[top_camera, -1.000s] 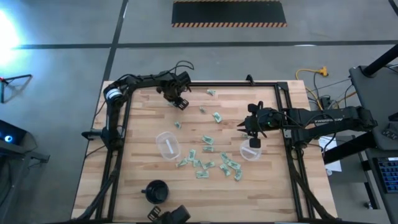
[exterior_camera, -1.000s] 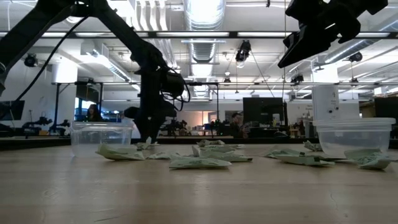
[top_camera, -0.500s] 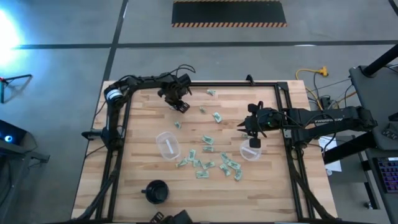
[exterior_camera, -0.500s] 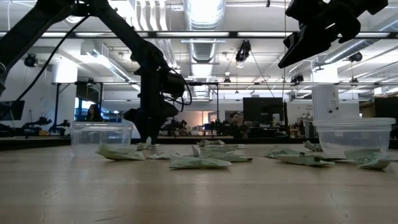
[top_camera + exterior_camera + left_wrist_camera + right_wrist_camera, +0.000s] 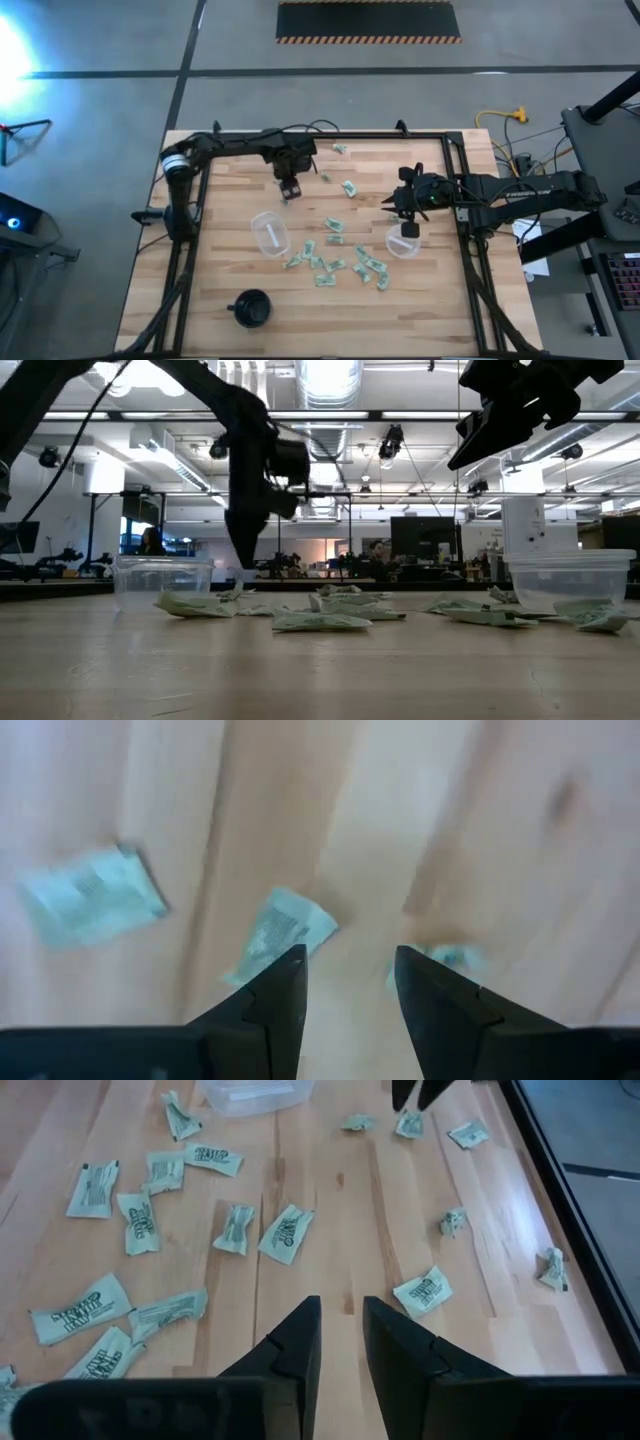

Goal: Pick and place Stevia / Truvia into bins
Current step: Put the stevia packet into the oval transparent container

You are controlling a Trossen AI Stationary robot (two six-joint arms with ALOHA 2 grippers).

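Many pale green and white sweetener packets (image 5: 335, 262) lie flat on the wooden table, most of them between the two clear cups. The left cup (image 5: 270, 233) and the right cup (image 5: 403, 243) stand upright. My left gripper (image 5: 289, 188) is open and points down over the far-left part of the table. In the left wrist view its fingers (image 5: 290, 970) stand just short of one packet (image 5: 280, 925) without touching it. My right gripper (image 5: 395, 208) is nearly shut, empty and raised, beside and above the right cup (image 5: 570, 580).
A black round cup (image 5: 250, 308) stands near the table's near-left corner. A black metal frame (image 5: 455, 160) runs along the table's edges. Loose packets (image 5: 425, 1290) also lie toward the far edge. Bare wood shows along the near edge (image 5: 400, 320).
My left gripper has moved from the far-left corner toward the near edge and slightly to the right, turning as it went, and now hangs over a single packet far of the left cup. The right arm, the packets and the cups have kept still.
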